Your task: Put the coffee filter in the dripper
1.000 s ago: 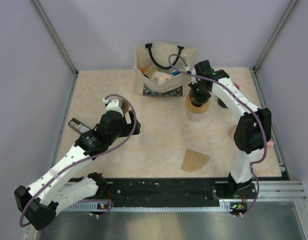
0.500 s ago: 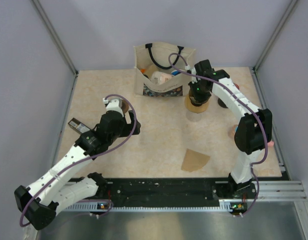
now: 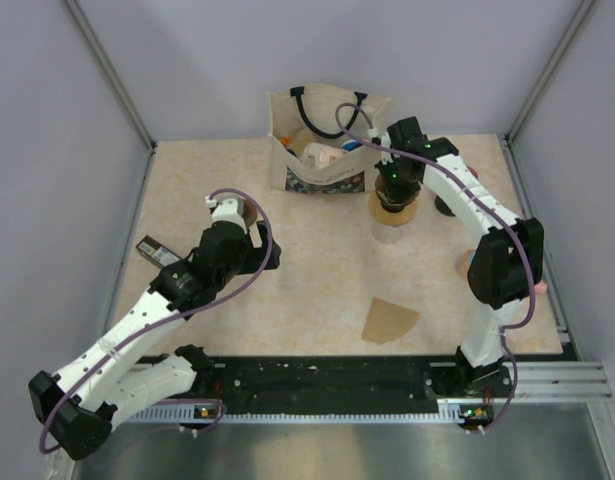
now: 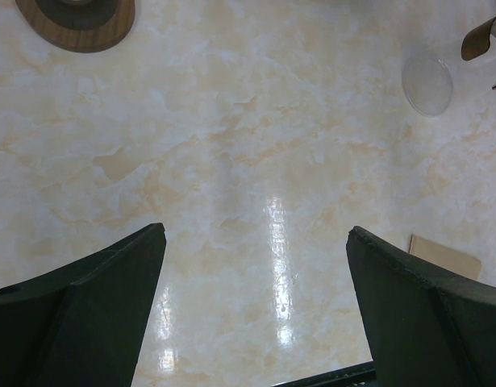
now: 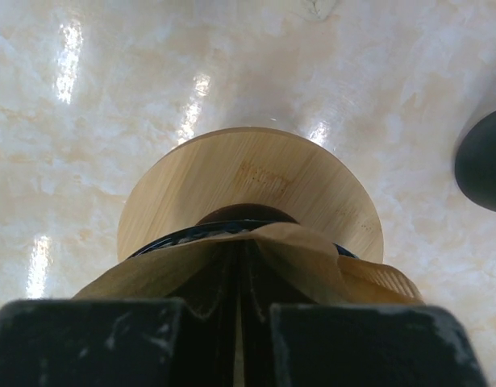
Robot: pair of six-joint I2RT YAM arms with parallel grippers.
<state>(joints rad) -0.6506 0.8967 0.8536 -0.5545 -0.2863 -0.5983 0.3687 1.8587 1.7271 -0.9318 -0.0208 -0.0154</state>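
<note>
Right end effector [image 5: 229,313] is clamped shut on the coffee filter [image 5: 304,254], which sits inside the dripper [image 5: 248,173]; left end effector [image 4: 256,232] gapes wide open above the bench [image 4: 231,145]

Left arm [image 3: 137,330] bent, left pincer [image 4: 256,234] spread wide, facing down. Right arm [image 3: 465,205] extended forward, right pincer [image 5: 229,305] closed.

Mid table [image 3: 317,262] open, wide passage. Tote bag [image 3: 327,150] walls off far side, just behind dripper [image 3: 397,217]. Dark object [image 5: 485,161] (unclear what) crowds dripper's right. Left approach to dripper free, clear cup just in front.
</note>
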